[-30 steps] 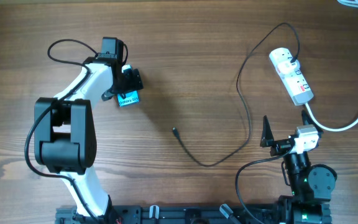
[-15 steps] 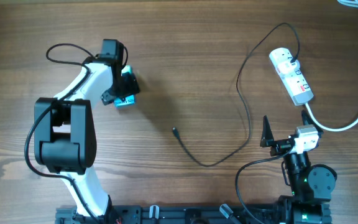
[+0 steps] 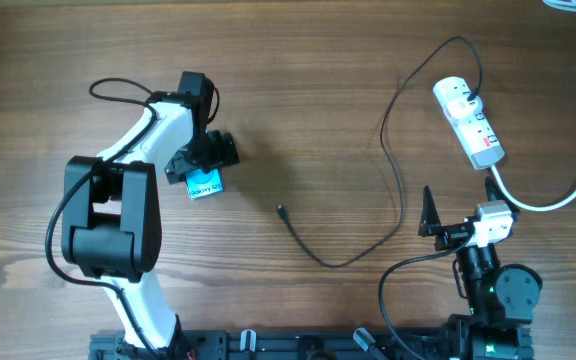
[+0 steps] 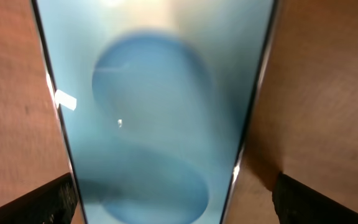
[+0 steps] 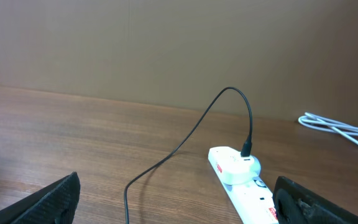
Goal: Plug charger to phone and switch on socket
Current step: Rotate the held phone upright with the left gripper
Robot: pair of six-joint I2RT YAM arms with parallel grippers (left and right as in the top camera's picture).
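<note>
The phone, with its teal screen up, lies on the wood at the left, partly under my left gripper. In the left wrist view the phone fills the frame between the fingers of the left gripper. The left gripper is open, with a gap at the right finger. The charger's black cable runs from a white adapter on the socket to its tip mid-table. My right gripper is open and empty, near the socket.
The socket's thick white lead curves off to the right edge. More white cable lies at the far right. The cable loop lies ahead of the right gripper.
The left gripper has shifted toward me. The phone now shows lower, sticking out below the fingers. The right arm has not moved.
</note>
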